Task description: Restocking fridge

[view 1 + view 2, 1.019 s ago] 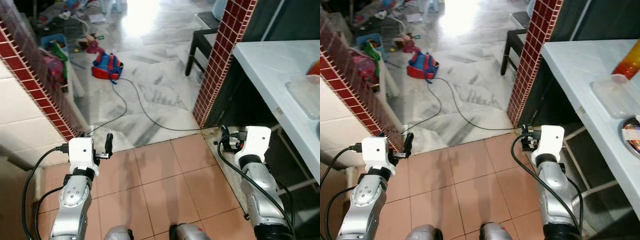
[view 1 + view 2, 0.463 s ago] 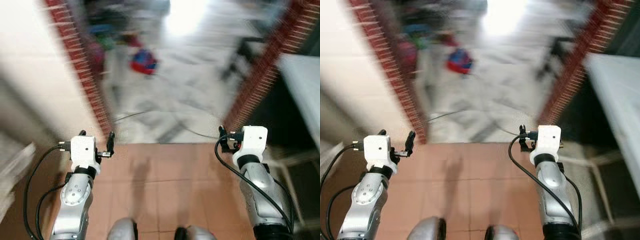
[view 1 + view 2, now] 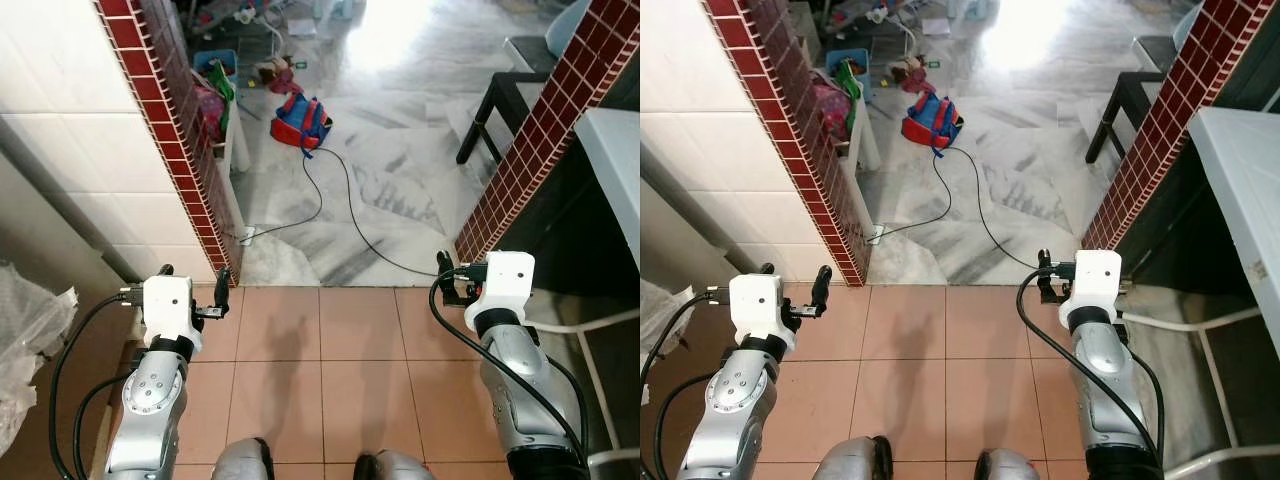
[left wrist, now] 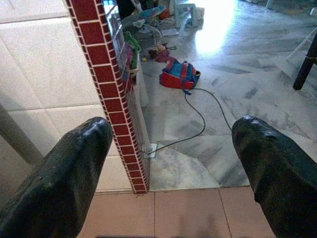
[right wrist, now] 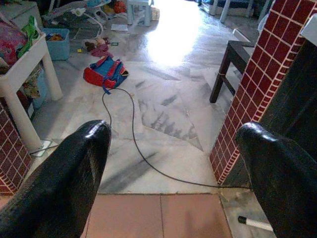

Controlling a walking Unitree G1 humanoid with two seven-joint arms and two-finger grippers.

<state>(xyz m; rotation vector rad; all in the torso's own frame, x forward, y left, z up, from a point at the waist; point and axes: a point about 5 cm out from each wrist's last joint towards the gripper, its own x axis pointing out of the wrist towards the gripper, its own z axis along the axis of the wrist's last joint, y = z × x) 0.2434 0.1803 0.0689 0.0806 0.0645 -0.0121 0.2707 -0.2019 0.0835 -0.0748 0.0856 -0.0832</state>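
I have both arms held low over the terracotta tile floor (image 3: 330,370). My left gripper (image 4: 166,163) is spread wide and holds nothing; my right gripper (image 5: 173,163) is spread the same way, also bare. Ahead, in the upper middle of the frame, a red and blue backpack (image 3: 302,118) lies on the marble floor (image 3: 400,190) with a black cable (image 3: 340,190) trailing from it. A white counter (image 3: 1250,190) edges the right. I can't make out the fridge from here.
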